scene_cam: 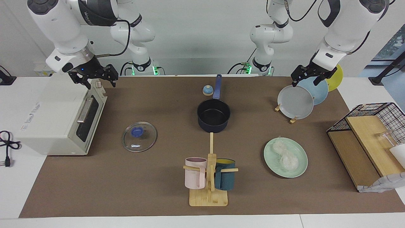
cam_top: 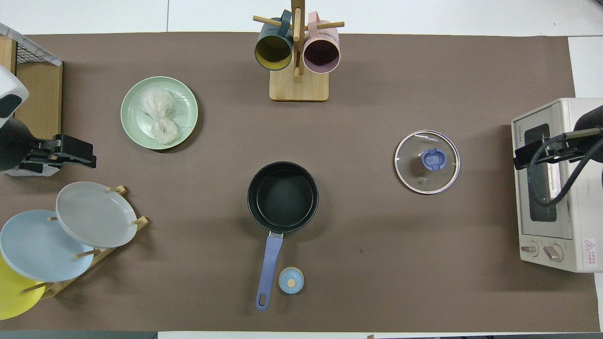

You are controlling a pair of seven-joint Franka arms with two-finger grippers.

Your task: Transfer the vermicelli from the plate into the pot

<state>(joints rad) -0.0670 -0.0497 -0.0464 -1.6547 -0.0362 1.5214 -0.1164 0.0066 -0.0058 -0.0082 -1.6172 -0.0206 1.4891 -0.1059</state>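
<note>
Vermicelli [scene_cam: 285, 155] on plate [scene_cam: 271, 161], pot [scene_cam: 213, 115] bare, left gripper [scene_cam: 308, 76] and right gripper [scene_cam: 95, 77] unclenched, holding nothing

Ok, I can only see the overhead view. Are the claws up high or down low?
Observer: The left claw hangs raised over the grey plate in the rack.
Operator: And the other one?
Observer: The right claw hangs just over the top of the toaster oven.
Operator: Is the oven shut?
Observer: Yes, its door is shut.
</note>
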